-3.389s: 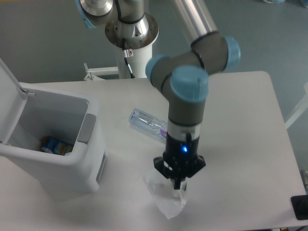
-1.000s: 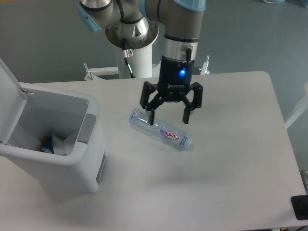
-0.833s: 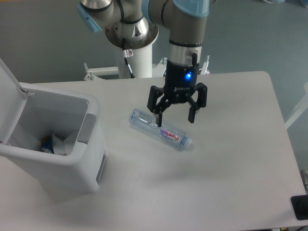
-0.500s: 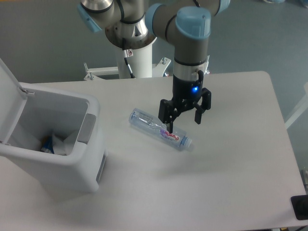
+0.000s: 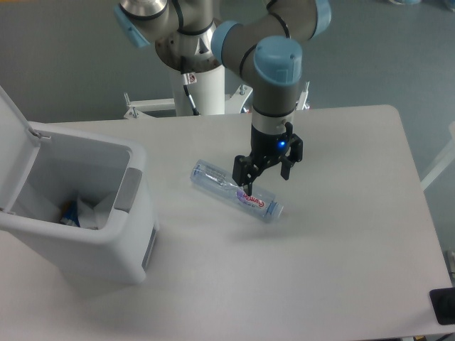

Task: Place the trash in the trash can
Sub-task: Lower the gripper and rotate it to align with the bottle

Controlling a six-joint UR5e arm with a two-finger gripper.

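A clear plastic bottle (image 5: 236, 190) with a pink-and-blue label lies on its side on the white table, cap end toward the lower right. My gripper (image 5: 265, 180) hangs open directly over the bottle's middle, one finger on each side of it, nothing held. The white trash can (image 5: 78, 206) stands at the left with its lid up. A white tissue wad (image 5: 96, 211) lies inside it beside a blue-and-yellow item.
The robot's base column (image 5: 195, 78) rises at the table's back edge. A dark object (image 5: 443, 305) sits at the table's lower right corner. The table's right edge (image 5: 419, 192) lies well away from the bottle.
The tissue went from my gripper on the table into the trash can. My gripper then came over the bottle, turned, shifted right and dropped lower around it.
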